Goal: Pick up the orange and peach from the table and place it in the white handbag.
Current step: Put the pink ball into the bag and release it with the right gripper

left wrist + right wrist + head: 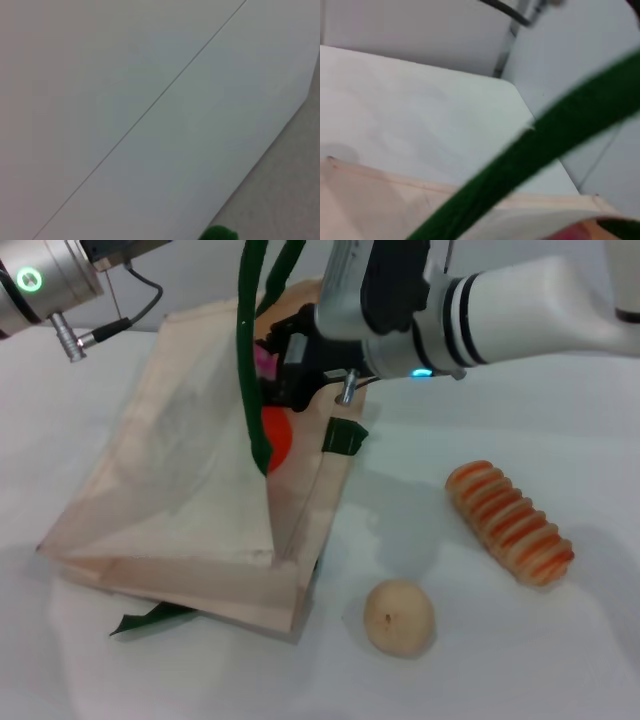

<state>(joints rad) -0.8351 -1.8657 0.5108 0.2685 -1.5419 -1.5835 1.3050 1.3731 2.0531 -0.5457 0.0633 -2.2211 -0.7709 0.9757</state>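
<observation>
No readable text, labels, brands, numbers or signs

the peach and orange are half hidden behind the right claw and green strap.

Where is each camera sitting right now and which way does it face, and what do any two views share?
Head view: from the robot's head, down onto the table; the white handbag, the orange, the peach, both arms and the right gripper at the bag's mouth.
Left wrist view: raised, facing a pale wall; only a green strap tip, no arm.
Right wrist view: at the bag's mouth, across its rim toward the table's far edge; no fingers.
Shared: the green strap shows in all three.
</observation>
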